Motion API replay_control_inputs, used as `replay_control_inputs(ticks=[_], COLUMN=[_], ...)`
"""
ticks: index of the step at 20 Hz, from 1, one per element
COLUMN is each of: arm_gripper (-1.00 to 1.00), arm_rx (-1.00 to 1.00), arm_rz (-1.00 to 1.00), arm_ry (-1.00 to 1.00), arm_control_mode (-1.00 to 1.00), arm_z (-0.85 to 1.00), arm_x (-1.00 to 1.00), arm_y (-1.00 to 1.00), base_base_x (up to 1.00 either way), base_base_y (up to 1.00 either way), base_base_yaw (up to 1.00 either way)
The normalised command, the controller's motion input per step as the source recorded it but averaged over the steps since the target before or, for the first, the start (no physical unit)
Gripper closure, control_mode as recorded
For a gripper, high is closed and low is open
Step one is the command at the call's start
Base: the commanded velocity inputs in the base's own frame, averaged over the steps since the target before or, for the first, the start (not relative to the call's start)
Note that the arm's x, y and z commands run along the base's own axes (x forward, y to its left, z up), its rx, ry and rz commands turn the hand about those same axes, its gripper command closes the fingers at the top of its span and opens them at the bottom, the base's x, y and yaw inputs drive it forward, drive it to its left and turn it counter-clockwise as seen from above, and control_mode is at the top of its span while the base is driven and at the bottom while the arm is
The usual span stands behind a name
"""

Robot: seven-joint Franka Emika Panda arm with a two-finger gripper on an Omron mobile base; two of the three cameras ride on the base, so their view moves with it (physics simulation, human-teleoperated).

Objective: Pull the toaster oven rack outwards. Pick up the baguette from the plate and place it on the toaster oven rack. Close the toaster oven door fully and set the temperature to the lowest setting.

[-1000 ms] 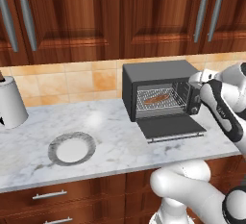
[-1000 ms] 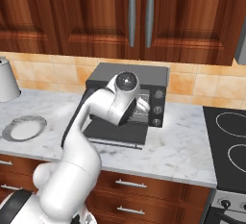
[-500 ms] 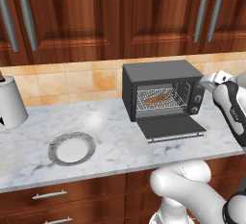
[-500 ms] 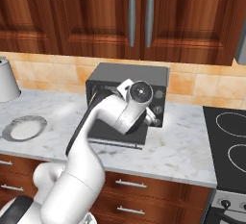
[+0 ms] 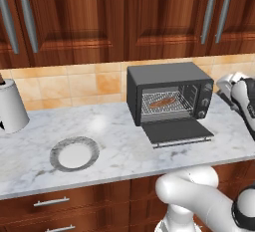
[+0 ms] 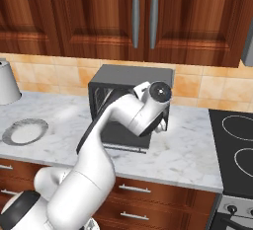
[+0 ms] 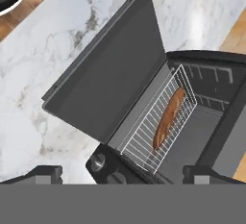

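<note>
**Op A:** Give me the big picture first. What do I have on the counter (image 5: 114,126)?

**Op B:** The toaster oven (image 5: 169,92) sits at the back against the tiles, with the toaster oven door (image 5: 178,130) dropped flat onto the marble. The arm has swung off to the right over the last second; in the left base view it was in front of the knob panel and now stands clear beside the oven.

**Op A:** So I'm backing away. Where's the bread?

**Op B:** The baguette (image 7: 168,118) lies on the toaster oven rack (image 7: 158,118), inside the cavity. The plate (image 5: 74,154) is bare, well apart to the left.

**Op A:** And my gripper (image 7: 122,175)?

**Op B:** Fingers spread wide, grasping nothing, looking down over the oven's knob end.

**Op A:** Then I judge the placing done. Closing the door comes next, then the temperature knob. I'd come in under the handle bar at the door's outer edge and lift.
</note>
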Motion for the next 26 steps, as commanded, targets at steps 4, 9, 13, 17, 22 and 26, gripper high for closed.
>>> replay_control_inputs(ticks=[4, 9, 13, 17, 22, 26], arm_gripper=[-1.0, -1.0, -1.0, -1.0, -1.0, -1.0], arm_rx=[0.15, 0.1, -0.02, -0.04, 0.08, 0.2], arm_rz=[-0.1, -0.13, -0.1, -0.08, -0.09, -0.06], arm_ry=[0.1, 0.07, 0.02, 0.01, 0.1, 0.09], arm_control_mode=[-1.0, -1.0, -1.0, -1.0, -1.0, -1.0], arm_z=[0.0, -0.01, -0.1, -0.19, -0.21, -0.11], arm_x=[-0.06, -0.04, 0.0, -0.01, -0.09, -0.17], arm_y=[-0.32, -0.19, -0.02, 0.0, -0.08, -0.2], base_base_x=[0.0, 0.0, 0.0, 0.0, 0.0, 0.0], base_base_y=[0.0, 0.0, 0.0, 0.0, 0.0, 0.0], base_base_yaw=[0.0, 0.0, 0.0, 0.0, 0.0, 0.0])
